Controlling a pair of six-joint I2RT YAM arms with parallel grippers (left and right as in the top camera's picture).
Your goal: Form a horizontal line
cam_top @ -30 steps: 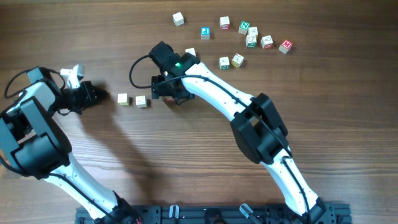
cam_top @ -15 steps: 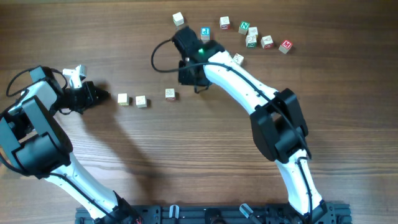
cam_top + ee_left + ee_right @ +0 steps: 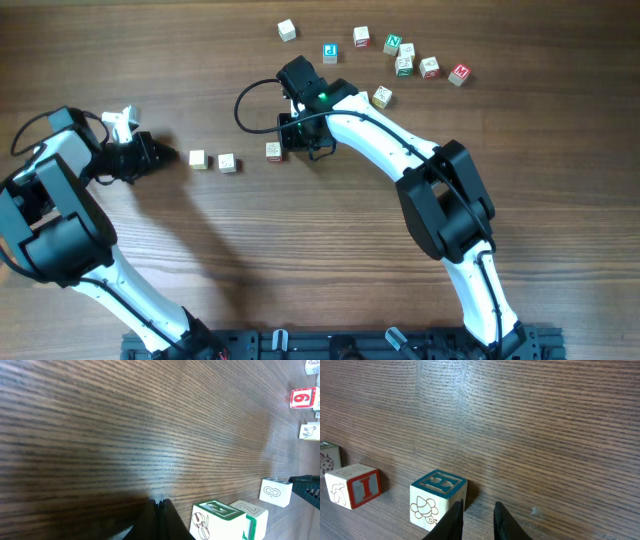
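**Table.** A dark brown wood-grain table [image 3: 300, 250] carries all items.

**Task item.** The row of three small pale cream wooden cubes [image 3: 227, 163] lies left of centre in the overhead frame. The two left cubes sit near each other without touching. The rightmost cube [image 3: 273, 151] stands farther off and slightly higher in the frame.

**Right gripper.** The right gripper [image 3: 476, 517] sits just right of the rightmost cube. Its fingers are narrowly parted, with bare wood between them and nothing held. In the right wrist view, a teal-framed cube face lies just beside the lower-left finger.

**Left gripper.** The left gripper [image 3: 165, 155] is at the left of the overhead frame, near the row's left end. Its fingers are pressed together and empty.

**Other items.** Loose lettered wooden cubes [image 3: 404, 62] are scattered at the upper right.
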